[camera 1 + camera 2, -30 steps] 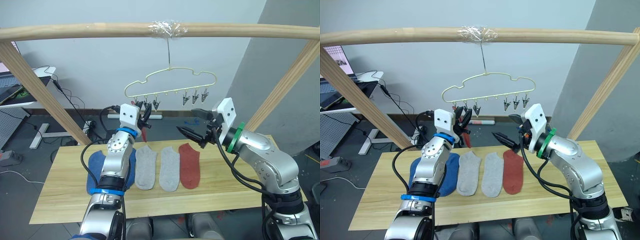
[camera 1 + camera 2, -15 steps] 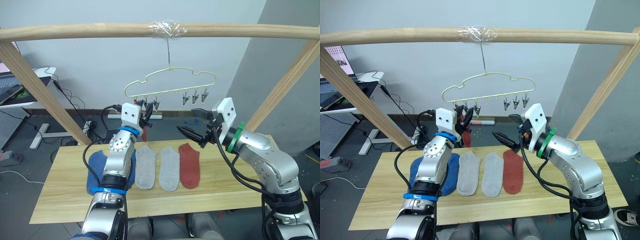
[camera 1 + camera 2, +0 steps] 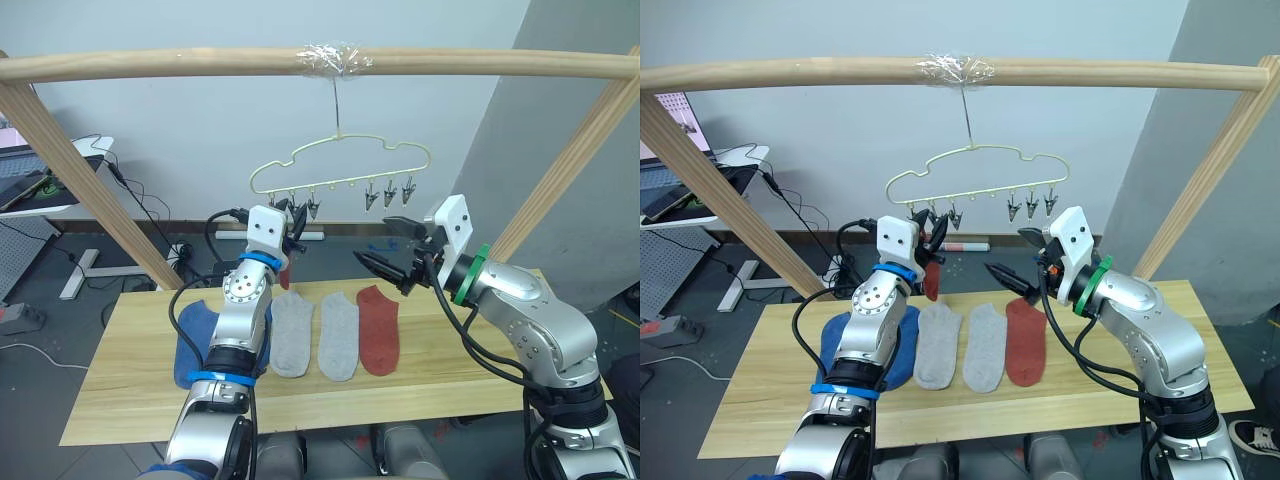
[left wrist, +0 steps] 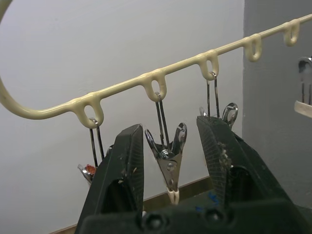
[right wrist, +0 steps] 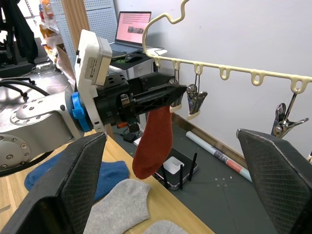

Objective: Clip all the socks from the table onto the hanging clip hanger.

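The left arm [image 3: 235, 330] partly covers the two blue socks [image 3: 192, 340] on the counter [image 3: 120, 400]; one shows on each side of it. In the eye views the left fingers [image 3: 936, 243] hide the top of the hanging rust red sock [image 3: 932, 282], and the clip [image 5: 196, 100] beside it is too small there to tell whether it grips the sock. The clip hanger [image 4: 156, 80] is cut off by the left wrist view's edges. The pole [image 3: 320, 62] runs out of the eye views at both ends.

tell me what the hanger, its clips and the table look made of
Clip hanger: likely wire under a glossy pale-yellow coating, thin and smoothly bent. Clips: shiny bare metal with pale tips. Table: light wooden planks, grain and seams showing, matte.
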### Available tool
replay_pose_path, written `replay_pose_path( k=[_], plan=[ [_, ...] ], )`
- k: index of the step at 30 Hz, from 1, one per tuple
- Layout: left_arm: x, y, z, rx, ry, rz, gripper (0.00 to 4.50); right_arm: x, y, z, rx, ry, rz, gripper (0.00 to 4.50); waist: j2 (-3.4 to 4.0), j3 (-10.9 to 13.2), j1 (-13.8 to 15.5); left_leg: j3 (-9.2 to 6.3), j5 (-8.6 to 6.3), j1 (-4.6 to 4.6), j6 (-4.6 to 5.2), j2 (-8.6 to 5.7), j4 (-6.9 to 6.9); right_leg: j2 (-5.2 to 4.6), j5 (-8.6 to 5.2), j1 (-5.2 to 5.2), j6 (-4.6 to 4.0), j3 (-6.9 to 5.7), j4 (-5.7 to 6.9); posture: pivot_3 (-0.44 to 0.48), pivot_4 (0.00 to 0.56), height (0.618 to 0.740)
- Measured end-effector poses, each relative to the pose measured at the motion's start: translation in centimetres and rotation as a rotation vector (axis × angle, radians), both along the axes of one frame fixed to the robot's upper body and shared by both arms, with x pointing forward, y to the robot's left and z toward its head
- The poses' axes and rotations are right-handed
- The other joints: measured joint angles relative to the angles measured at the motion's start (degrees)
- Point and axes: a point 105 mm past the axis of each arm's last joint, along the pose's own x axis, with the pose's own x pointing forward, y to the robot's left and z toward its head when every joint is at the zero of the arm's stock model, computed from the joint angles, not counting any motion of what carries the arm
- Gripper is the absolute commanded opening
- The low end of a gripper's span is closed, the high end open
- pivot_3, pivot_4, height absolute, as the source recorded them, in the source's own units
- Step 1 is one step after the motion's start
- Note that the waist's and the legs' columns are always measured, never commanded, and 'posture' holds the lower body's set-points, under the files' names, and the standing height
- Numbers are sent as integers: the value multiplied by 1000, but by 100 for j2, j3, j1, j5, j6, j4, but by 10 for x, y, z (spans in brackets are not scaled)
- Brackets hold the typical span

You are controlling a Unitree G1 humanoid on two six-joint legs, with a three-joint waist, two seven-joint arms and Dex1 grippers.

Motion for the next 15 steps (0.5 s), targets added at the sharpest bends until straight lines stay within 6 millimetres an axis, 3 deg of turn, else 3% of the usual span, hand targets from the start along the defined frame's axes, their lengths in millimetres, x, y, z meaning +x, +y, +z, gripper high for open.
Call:
replay_pose_path(
  k=[14, 15],
  plan=[
    [1, -1, -1, 3, 0, 5, 1901, 0, 0, 0, 0, 1, -4, 4500, 0, 0, -4, 0, 0, -1, 0, 0, 0, 0, 0, 0, 0, 0, -1, -152, 129, 740],
    [1, -1, -1, 4, -1, 4, 1724, 0, 0, 0, 0, 1, -5, 4500, 0, 0, -4, 0, 0, -1, 0, 0, 0, 0, 0, 0, 0, 0, -1, -152, 130, 740]
  ],
)
